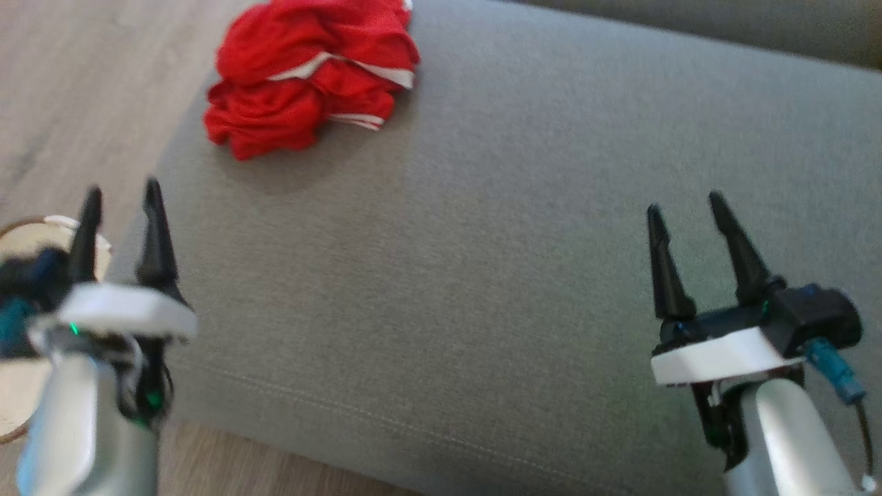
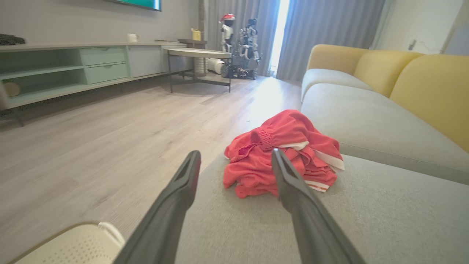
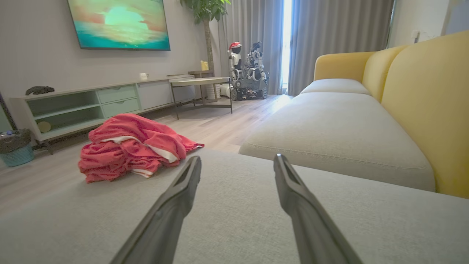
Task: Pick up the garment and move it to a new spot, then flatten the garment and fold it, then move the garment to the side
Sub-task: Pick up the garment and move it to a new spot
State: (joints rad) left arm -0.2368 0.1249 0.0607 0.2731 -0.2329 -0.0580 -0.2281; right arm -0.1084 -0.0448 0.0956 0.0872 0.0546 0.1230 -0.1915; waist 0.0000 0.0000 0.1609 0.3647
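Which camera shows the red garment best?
Left wrist view: the crumpled red fabric garment lies straight ahead, close and sharp. Head view crops its top; right wrist view shows it whole but off left.

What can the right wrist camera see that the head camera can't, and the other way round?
Right wrist view extras: the TV on the wall, the yellow sofa back, the green cabinet and another robot across the room. Head view extras: the left gripper, open, near the seat's edge. Shared: the crumpled red garment on the grey sofa seat, and the right gripper with fingers apart, holding nothing.
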